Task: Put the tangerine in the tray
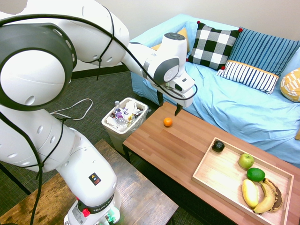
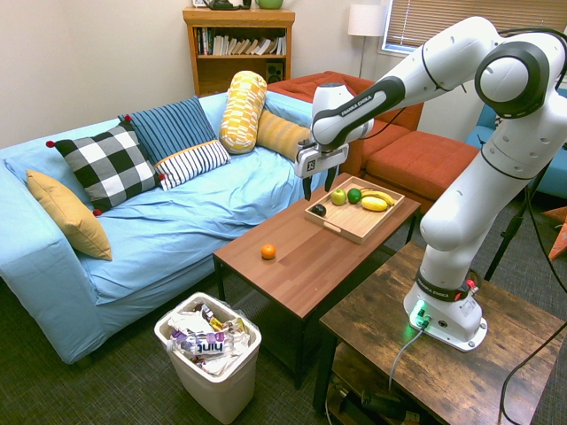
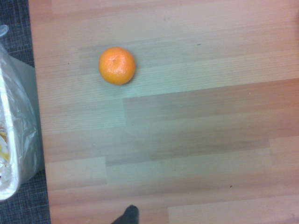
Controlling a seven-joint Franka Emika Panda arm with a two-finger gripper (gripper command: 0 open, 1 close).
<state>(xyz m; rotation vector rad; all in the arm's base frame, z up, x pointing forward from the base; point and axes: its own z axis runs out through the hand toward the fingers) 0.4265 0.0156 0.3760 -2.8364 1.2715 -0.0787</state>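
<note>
The tangerine [image 1: 168, 122] [image 2: 267, 251] [image 3: 117, 66] is a small bright-orange fruit lying alone on the brown coffee table [image 1: 173, 145], near the end by the bin. My gripper [image 1: 169, 104] [image 2: 318, 184] hangs open in the air above the table, a short way above and beside the fruit, holding nothing. The light-wood tray [image 1: 220, 176] [image 2: 347, 224] rests at the table's other end. It holds a green apple [image 1: 246, 161], a lime [image 1: 256, 174], bananas [image 1: 258, 194] and a dark fruit [image 1: 218, 146].
A white bin [image 1: 124, 121] [image 2: 211, 350] full of trash stands on the carpet off the table's end. A blue sofa [image 1: 243, 103] with several cushions runs along the table's far side. A darker wooden table [image 2: 443, 354] stands beside the coffee table.
</note>
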